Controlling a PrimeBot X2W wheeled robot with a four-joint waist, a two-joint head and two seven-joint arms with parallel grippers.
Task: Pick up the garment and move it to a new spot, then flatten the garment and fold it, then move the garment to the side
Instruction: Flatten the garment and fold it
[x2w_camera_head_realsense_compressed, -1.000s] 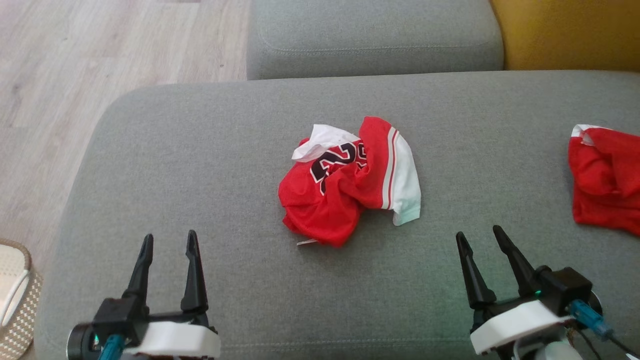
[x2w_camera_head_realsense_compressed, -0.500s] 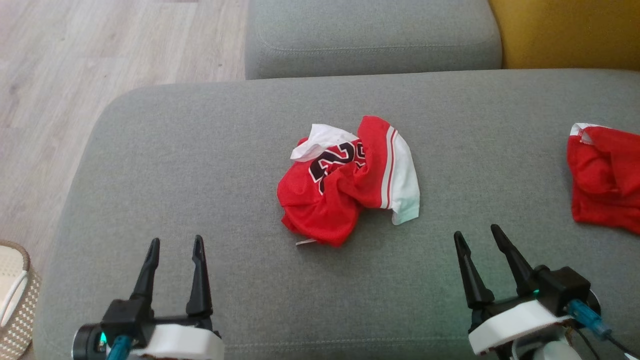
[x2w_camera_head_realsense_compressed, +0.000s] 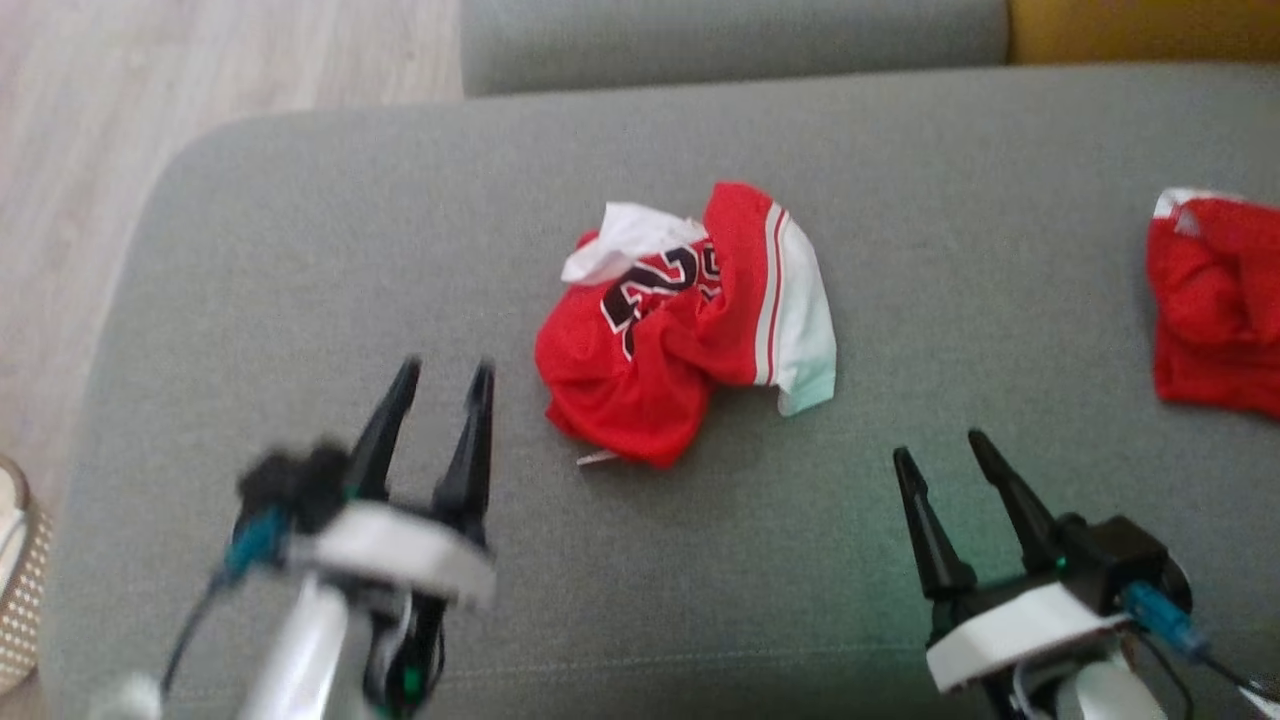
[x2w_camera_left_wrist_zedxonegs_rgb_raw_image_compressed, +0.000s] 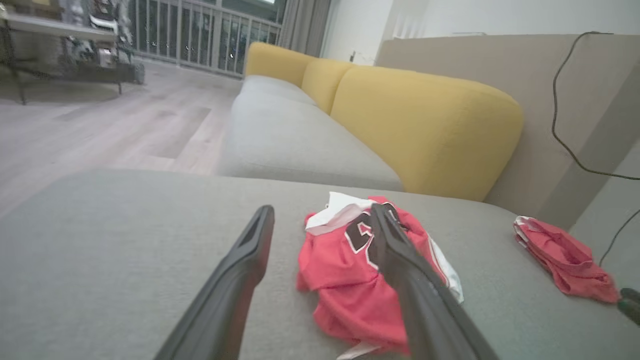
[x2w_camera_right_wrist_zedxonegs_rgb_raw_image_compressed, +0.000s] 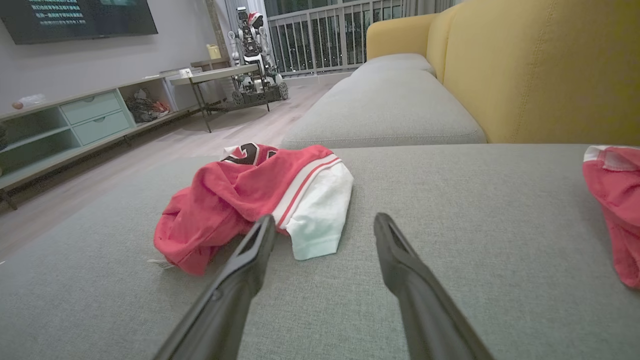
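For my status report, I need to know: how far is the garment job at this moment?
Done: nothing yet; the red and white garment lies crumpled on the grey cushion, unheld. In hand: the left gripper, open, points toward it from close by; the right gripper, also open, stands apart from it. Left: picking up, moving, flattening, folding, setting aside.

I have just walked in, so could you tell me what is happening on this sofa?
A robot faces a crumpled red and white jersey on the grey sofa. Its left gripper, open and empty, hovers close to the jersey; the right gripper, also open and empty, sits further back. Another red garment lies off to the right.
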